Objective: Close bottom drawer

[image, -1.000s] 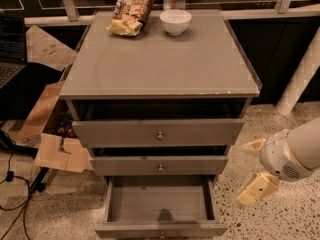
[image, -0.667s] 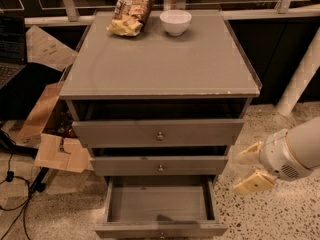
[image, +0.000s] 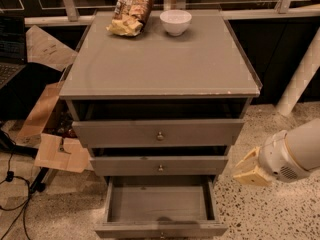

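Observation:
The bottom drawer (image: 160, 204) of the grey cabinet is pulled far out at the frame's lower edge. Its inside is bare and its front panel (image: 161, 230) sits at the very bottom of the view. The middle drawer (image: 159, 165) and top drawer (image: 159, 133) each show a small round brass knob and stand slightly out. My gripper (image: 248, 170) with cream fingers is to the right of the cabinet, level with the middle drawer, apart from every drawer. It holds nothing.
A chip bag (image: 131, 11) and a white bowl (image: 175, 22) sit on the cabinet top (image: 160, 69). Cardboard pieces (image: 55, 144) and cables (image: 12, 184) lie on the floor at left. A white post (image: 300, 79) stands at right.
My gripper has closed its fingers, staying about level with the middle drawer. The drawers have not moved.

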